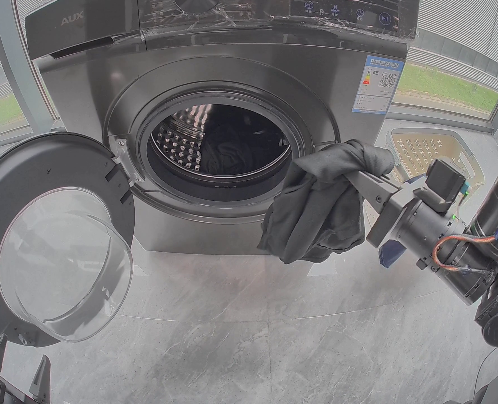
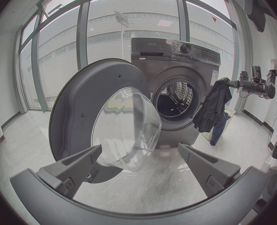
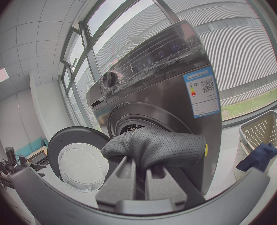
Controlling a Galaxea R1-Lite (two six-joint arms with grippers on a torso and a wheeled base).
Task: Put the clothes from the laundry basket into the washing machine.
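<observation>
Dark garment (image 1: 316, 209) hangs clamped in the right gripper (image 1: 356, 176) just right of the open port of the washer (image 1: 249, 68), with the basket (image 1: 428, 147) behind it, while the left gripper (image 2: 139, 148) sits low, jaws spread and holding nothing.

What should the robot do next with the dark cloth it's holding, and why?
Probably carry the dark cloth toward its left and forward into the drum. The right gripper is shut on it just to the right of the opening, the door stands open, and nothing seems to block the way.
</observation>
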